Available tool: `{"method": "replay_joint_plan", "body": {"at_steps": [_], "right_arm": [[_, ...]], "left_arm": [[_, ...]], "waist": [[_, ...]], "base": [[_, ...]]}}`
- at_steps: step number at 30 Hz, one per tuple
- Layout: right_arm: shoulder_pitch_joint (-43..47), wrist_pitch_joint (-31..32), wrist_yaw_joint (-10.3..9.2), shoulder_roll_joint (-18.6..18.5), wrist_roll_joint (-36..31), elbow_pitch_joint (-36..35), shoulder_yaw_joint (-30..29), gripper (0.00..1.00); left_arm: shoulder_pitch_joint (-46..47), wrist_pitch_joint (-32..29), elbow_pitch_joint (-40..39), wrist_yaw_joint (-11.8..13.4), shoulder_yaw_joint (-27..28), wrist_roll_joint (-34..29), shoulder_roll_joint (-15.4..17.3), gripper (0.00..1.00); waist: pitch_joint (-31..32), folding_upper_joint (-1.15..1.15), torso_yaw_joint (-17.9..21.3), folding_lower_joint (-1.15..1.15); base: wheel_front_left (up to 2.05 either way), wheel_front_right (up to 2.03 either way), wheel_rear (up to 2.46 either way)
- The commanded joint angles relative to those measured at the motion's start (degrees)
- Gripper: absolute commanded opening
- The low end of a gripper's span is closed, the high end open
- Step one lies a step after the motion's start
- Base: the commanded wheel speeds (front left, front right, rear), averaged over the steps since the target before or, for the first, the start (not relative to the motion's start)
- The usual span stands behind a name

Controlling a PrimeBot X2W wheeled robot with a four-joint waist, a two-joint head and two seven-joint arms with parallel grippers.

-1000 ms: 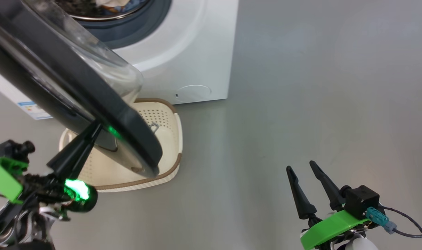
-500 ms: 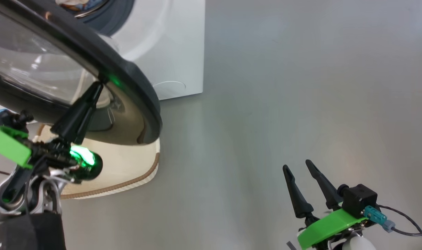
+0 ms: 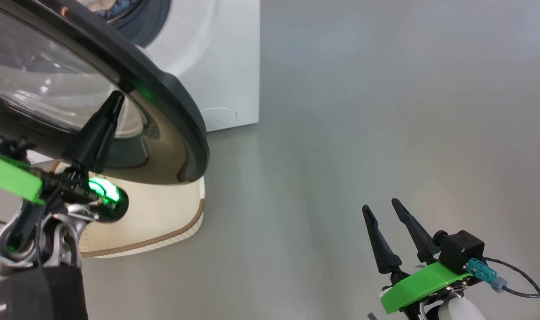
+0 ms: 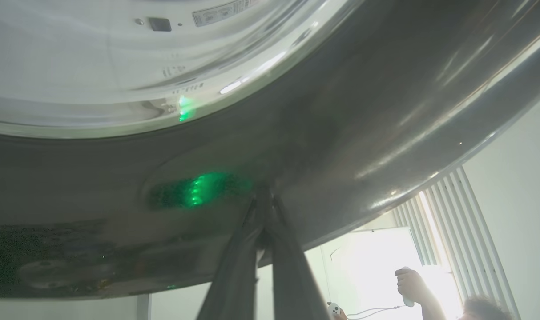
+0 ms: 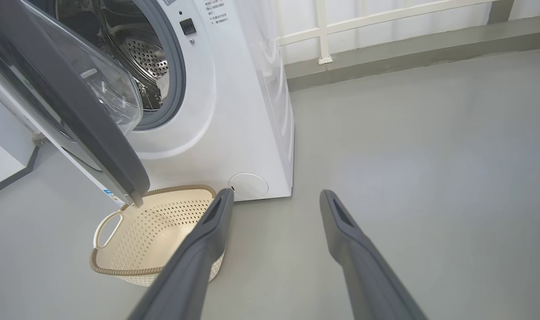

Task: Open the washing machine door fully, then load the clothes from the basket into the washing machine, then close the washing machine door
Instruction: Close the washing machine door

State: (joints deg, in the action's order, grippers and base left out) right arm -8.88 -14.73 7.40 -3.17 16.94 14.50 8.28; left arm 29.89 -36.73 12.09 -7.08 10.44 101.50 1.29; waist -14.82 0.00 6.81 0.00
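Grey floor (image 3: pixel 363 111) runs from the white washer (image 5: pixel 252 111) to a pale wall with vertical blinds. The left arm reaches up and forward. The left gripper (image 3: pixel 115 97) has its two fingers pressed together with nothing between them, and the tips touch the glossy black outer rim of the door (image 5: pixel 74 111). The right arm is held low and well clear of the washer. The right gripper (image 3: pixel 380 205) points forward with its fingers spread wide and empty.

The door stands partly open, with its glass bowl turned toward the steel drum (image 5: pixel 141 58). The basket (image 5: pixel 163 222) sits on the floor just in front of the washer, with the door's lower edge above its far side.

Compared with one second ago, the head camera has turned, so the washer lies further left in its view and more of the door's outer face shows. Compared with half a second ago, the left fingertips sit slightly higher on the rim, and the right gripper is as it was.

Small print beside the latch (image 5: pixel 187 26) and a blue label (image 5: pixel 112 195) low on the washer are too small to read.
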Motion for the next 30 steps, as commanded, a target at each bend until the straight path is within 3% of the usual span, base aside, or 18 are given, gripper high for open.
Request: {"method": "replay_joint_plan", "body": {"at_steps": [1,6,18,26,30], "right_arm": [[-0.88,-0.27,0.09,0.29,0.61,-1.16,0.99,1.0],[-0.44,-0.27,0.09,0.29,0.88,-1.0,0.99,1.0],[1.08,-0.27,0.09,0.29,0.66,-1.86,1.11,1.0],[2.18,-0.27,0.09,0.29,0.76,-1.55,1.25,1.0],[2.71,-0.27,0.09,0.29,1.75,-1.67,1.38,1.0]], "left_arm": [[-1.37,0.29,-1.78,-0.4,1.84,-0.56,1.59,0.0],[-4.13,1.23,-2.48,-0.4,2.14,-1.06,1.59,0.0],[-12.24,10.22,-7.05,-0.4,1.52,-1.72,1.59,0.0],[-17.65,16.92,-10.39,-0.4,0.83,-1.93,1.59,0.0],[-20.59,20.94,-13.39,-0.4,0.18,-5.62,1.59,0.0]], "waist": [[1.04,0.0,-0.95,0.0],[2.78,0.0,-2.36,0.0],[7.16,0.0,-5.8,0.0],[9.63,0.0,-5.83,0.0],[10.19,0.0,-5.38,0.0]], "base": [[0.0,0.0,0.0],[0.0,0.0,0.0],[0.0,0.0,0.0],[0.0,0.0,0.0],[0.0,0.0,0.0]]}}
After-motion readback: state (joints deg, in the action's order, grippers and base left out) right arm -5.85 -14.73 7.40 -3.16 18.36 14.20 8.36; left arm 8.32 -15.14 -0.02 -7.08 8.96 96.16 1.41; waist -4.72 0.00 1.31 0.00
